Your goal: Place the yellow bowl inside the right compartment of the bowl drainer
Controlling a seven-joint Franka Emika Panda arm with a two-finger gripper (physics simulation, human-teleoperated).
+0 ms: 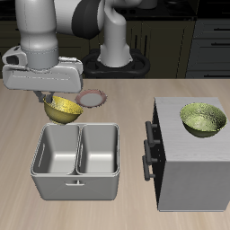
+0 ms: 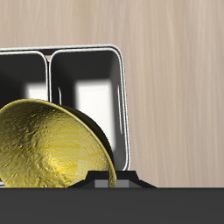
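The claw [image 1: 56,101] holds the yellow bowl [image 1: 62,110] by its rim, tipped on its side, up in the air. The bowl hangs just behind the bowl drainer [image 1: 77,177], near the back wall of the left compartment. Both wells look bare. A bigger green bowl [image 1: 203,119] sits on the grey cabinet [image 1: 190,171] on the worktop [image 1: 126,117]

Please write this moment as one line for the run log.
claw: shut on yellow bowl | bowl: tilted, above bowl drainer back rim | right compartment: empty
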